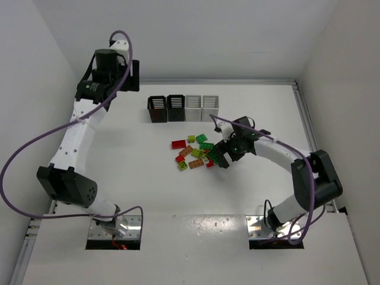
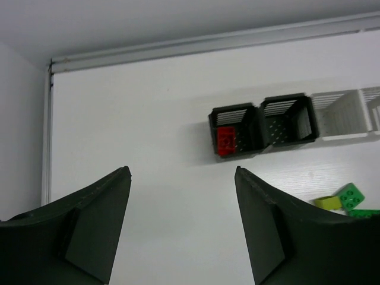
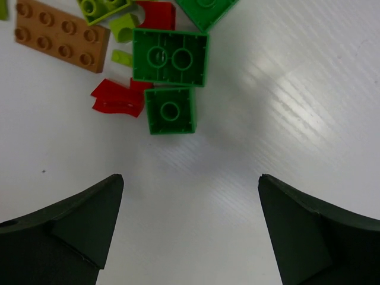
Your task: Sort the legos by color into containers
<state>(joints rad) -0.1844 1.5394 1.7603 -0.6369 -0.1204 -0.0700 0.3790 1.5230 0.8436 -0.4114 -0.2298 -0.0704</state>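
The legos (image 1: pixel 193 151) lie in a loose pile mid-table: red, green, yellow-green and orange-tan. Four containers stand in a row behind them: two black (image 1: pixel 157 108) (image 1: pixel 176 107) and two white (image 1: pixel 193 108) (image 1: pixel 211 107). My right gripper (image 1: pixel 221 157) is open and empty at the pile's right edge. In the right wrist view (image 3: pixel 190 177) it sits just short of a small green brick (image 3: pixel 170 110), with a larger green brick (image 3: pixel 170 57) behind. My left gripper (image 1: pixel 133 77) is open and empty (image 2: pixel 182 170), raised far left of the bins. The leftmost black bin (image 2: pixel 233 135) holds a red brick (image 2: pixel 225 141).
An orange-tan plate (image 3: pixel 62 35), red pieces (image 3: pixel 119 98) and yellow-green pieces (image 3: pixel 107 7) lie left of the green bricks. A raised rail (image 1: pixel 303 119) runs along the table's right side and back edge. White walls close in on the left and right.
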